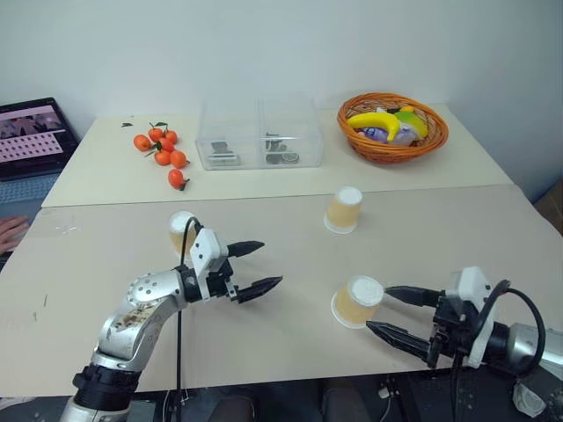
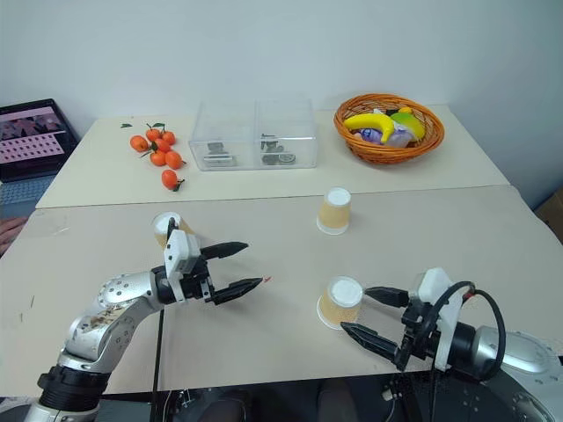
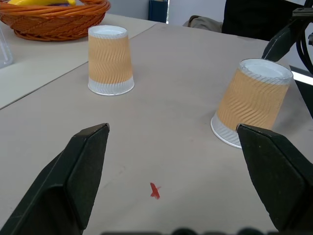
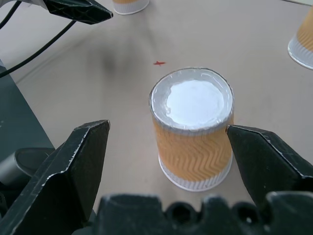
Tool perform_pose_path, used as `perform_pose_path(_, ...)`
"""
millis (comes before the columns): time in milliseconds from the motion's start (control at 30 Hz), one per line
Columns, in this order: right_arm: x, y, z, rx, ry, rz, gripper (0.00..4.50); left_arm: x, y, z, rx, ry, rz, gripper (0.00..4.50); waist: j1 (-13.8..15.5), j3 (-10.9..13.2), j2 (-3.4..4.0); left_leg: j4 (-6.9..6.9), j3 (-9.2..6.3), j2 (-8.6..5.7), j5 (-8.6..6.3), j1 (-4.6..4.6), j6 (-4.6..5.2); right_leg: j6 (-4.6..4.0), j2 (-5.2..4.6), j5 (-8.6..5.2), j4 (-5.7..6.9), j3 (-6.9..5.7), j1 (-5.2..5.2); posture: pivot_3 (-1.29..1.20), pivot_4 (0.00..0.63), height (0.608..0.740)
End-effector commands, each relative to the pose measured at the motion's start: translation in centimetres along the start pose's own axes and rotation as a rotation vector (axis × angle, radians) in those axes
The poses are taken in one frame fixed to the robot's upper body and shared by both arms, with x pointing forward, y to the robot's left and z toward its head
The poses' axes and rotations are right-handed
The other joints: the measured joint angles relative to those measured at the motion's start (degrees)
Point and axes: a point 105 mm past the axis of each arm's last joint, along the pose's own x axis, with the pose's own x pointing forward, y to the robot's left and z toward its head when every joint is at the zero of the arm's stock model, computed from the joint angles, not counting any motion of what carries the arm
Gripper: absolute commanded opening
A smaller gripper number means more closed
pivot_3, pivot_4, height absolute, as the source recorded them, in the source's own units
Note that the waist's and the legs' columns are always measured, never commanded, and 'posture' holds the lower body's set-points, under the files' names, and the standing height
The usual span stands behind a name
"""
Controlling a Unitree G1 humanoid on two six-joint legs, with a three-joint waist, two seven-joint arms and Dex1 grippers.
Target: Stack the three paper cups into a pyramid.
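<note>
Right gripper [image 1: 393,314] is spreading wide beside nearest paper cup [image 1: 356,301] | left gripper [image 1: 255,267] is gaping over bare table [image 1: 290,246] | far cup [image 1: 343,209] is standing apart | third cup [image 1: 181,230] is sitting behind left wrist

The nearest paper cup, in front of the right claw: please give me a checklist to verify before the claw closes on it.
1. Right claw open: ok, fingers stand wide.
2. Nearest paper cup between its fingers: ok in the right wrist view; no touch yet.
3. Cup standing upside down on the table, base up: ok.
4. Left claw open and holding nothing: ok.
5. Second cup and third cup upside down, apart from each other: ok.
6. Red mark on the table is a target: cannot tell.
</note>
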Motion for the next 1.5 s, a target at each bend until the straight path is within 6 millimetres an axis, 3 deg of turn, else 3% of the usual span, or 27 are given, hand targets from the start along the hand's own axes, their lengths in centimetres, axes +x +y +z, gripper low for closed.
perform_pose_path(33,0.6,0.0,0.4,-0.013,-0.025,0.009,4.5,-0.4,0.0,1.5,0.031,-0.038,0.024,4.43,-0.07,0.0,0.0,0.0,0.0,0.0,0.0,0.0,0.0,0.0,0.0,0.0,0.0,0.0,0.0,0.0,0.15,0.738)
perform_pose_path(467,2.9,-1.1,0.7,-0.036,-0.064,0.044,4.5,-1.2,0.1,2.1,0.008,-0.053,0.112,4.43,-0.18,0.0,0.0,0.0,-0.01,-0.01,0.0,0.03,0.0,-0.03,0.0,0.02,0.0,0.0,-0.06,0.0,0.15,0.738)
perform_pose_path(767,4.7,-1.6,0.8,-0.046,-0.082,0.084,4.5,-2.8,0.7,2.0,-0.015,-0.046,0.211,4.43,-0.19,0.0,0.0,0.0,-0.01,-0.01,0.0,0.04,0.0,-0.09,0.0,0.05,0.01,-0.01,-0.07,0.0,0.15,0.738)
perform_pose_path(900,4.7,-1.6,0.5,-0.036,-0.082,0.113,3.51,-3.4,1.1,2.0,-0.024,-0.053,0.258,4.5,-0.17,0.0,0.0,0.0,-0.01,-0.02,0.0,0.03,0.0,-0.23,0.0,0.14,0.0,0.0,-0.08,0.0,0.15,0.738)
perform_pose_path(933,4.7,-1.6,0.4,-0.035,-0.078,0.117,3.06,-3.5,1.2,2.1,-0.027,-0.056,0.268,4.5,-0.17,0.0,0.0,0.0,-0.01,-0.02,0.0,0.03,0.0,-0.24,0.0,0.15,0.0,0.0,-0.07,0.0,0.15,0.738)
perform_pose_path(1000,4.6,-1.8,0.2,-0.037,-0.07,0.116,2.69,-3.7,1.3,2.1,-0.037,-0.065,0.288,4.5,-0.17,0.0,0.0,0.01,-0.01,-0.02,0.0,0.04,0.0,-0.24,0.0,0.15,0.0,0.0,-0.07,0.0,0.15,0.738)
perform_pose_path(1100,5.0,-2.6,0.6,-0.047,-0.071,0.101,2.68,-4.1,1.4,2.2,-0.054,-0.079,0.324,4.5,-0.29,0.0,0.0,0.01,-0.01,-0.01,0.0,0.06,0.0,-0.23,0.0,0.14,0.0,-0.01,-0.05,0.0,0.15,0.738)
perform_pose_path(1267,7.0,-3.5,3.3,-0.113,-0.112,0.197,2.68,-5.3,0.4,1.1,-0.087,-0.053,0.378,4.5,-0.95,0.0,0.0,-0.01,0.04,0.03,0.0,0.11,-0.01,-0.18,0.01,0.11,0.02,0.0,-0.08,0.0,0.15,0.738)
perform_pose_path(1500,11.1,-1.1,5.0,-0.163,-0.109,0.481,2.68,-6.8,-1.2,-0.4,-0.125,-0.031,0.449,4.5,-0.39,0.0,-0.02,0.0,-0.02,0.04,0.01,0.04,-0.01,-0.52,0.05,0.32,-0.02,-0.03,-0.12,0.0,0.15,0.738)
